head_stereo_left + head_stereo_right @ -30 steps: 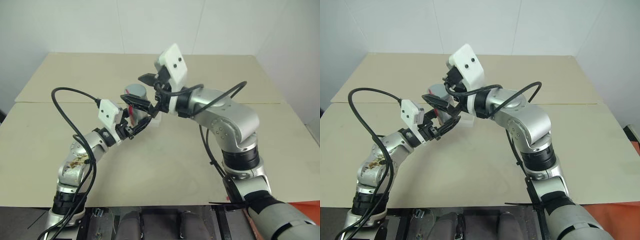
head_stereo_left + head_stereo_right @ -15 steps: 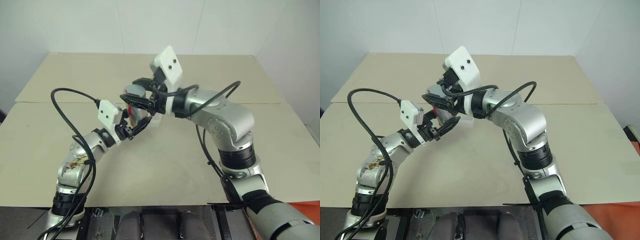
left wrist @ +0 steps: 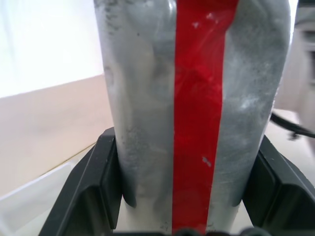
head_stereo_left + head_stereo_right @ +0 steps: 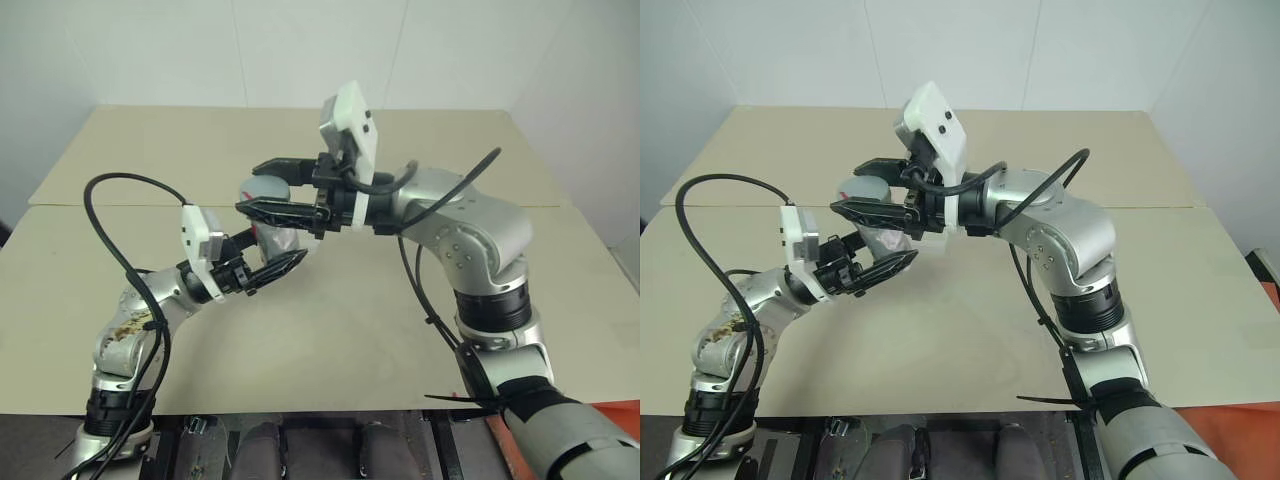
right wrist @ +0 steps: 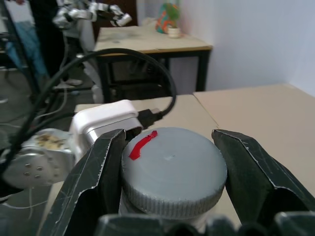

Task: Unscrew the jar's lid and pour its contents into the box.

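Nearest: left pincer point(image 4: 285, 250), reaching in from about 8 o'clock, clenched on the lower body of the jar point(image 3: 197, 113); black fingers point(image 3: 98, 187) pressed against both sides of the silver cylinder, red stripe facing the left wrist camera. Jar upright, lifted off the bench point(image 4: 330, 330), held around centre of the scene.

Just above: right pincer point(image 4: 268, 185), coming in level from 3 o'clock, closed around the lid point(image 5: 172, 169). Fingers point(image 5: 93, 182) touching the grey cap at both flanks in the right wrist view. Red mark on lid top, toward 11 o'clock of the cap in that view. Lid seated on the jar's neck; threading state cannot tell.

Slightly beyond and beneath the jar, toward 4 o'clock of it: the box point(image 4: 312, 243), translucent white, resting on the bench, mostly hidden by the right pincer's wrist. Contents of box not discernible.

Farther: bare beige bench top running back to a white wall point(image 4: 300, 50).
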{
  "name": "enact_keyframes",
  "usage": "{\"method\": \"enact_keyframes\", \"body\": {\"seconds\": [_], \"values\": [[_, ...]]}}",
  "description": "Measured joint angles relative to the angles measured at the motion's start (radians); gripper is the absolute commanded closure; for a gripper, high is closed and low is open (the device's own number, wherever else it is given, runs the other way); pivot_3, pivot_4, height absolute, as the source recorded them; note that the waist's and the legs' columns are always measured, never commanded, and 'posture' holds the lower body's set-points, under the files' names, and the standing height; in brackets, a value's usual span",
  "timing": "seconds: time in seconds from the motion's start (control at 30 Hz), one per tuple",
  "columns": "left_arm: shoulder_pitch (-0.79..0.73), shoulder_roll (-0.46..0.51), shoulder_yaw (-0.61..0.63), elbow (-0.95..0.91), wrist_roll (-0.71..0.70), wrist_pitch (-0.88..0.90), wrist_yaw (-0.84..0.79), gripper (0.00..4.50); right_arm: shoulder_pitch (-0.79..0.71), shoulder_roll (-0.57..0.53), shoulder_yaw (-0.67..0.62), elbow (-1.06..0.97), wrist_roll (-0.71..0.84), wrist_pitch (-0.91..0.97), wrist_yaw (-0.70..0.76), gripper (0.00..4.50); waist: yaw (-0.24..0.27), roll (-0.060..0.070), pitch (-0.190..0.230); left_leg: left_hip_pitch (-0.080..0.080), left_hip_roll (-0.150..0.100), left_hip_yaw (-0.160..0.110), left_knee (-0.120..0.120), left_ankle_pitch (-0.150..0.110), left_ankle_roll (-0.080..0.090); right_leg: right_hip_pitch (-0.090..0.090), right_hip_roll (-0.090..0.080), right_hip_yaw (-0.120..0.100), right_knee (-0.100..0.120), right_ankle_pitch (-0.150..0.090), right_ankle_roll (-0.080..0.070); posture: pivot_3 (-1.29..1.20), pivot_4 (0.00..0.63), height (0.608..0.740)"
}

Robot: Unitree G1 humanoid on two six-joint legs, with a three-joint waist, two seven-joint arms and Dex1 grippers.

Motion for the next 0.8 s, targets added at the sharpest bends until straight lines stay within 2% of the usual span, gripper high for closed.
{"method": "enact_keyframes", "body": {"seconds": [0.43,0.5,0.6,0.8], "values": [[0.006,0.078,-0.006,0.064,-0.003,-0.040,-0.117,1.69,-0.023,-0.031,0.001,0.069,0.096,0.031,0.039,1.73,0.001,0.000,0.000,0.000,0.000,0.000,0.000,0.000,0.000,0.000,0.000,0.000,0.000,0.000,0.000,0.00,0.150,0.740],[0.039,0.122,-0.021,0.076,0.010,-0.044,-0.173,1.69,-0.027,-0.057,-0.052,0.063,0.123,0.026,0.059,1.73,0.001,0.001,0.000,0.000,0.000,0.001,-0.001,0.000,0.000,0.000,0.000,0.001,0.000,0.000,0.000,0.00,0.150,0.740],[0.071,0.132,-0.038,0.134,0.038,-0.049,-0.220,1.69,-0.028,-0.122,-0.134,0.062,0.158,0.013,0.120,1.73,0.005,0.001,0.001,0.000,0.000,0.002,-0.001,0.000,0.000,0.000,0.000,-0.001,-0.001,0.000,0.000,0.00,0.150,0.740],[0.031,0.130,-0.038,0.144,0.046,-0.076,-0.240,1.69,-0.028,-0.122,-0.134,0.060,0.183,-0.006,0.178,1.73,0.000,0.001,0.001,0.000,0.000,0.001,-0.001,0.000,0.000,-0.001,0.000,0.000,0.000,0.000,0.000,0.00,0.150,0.740]]}}
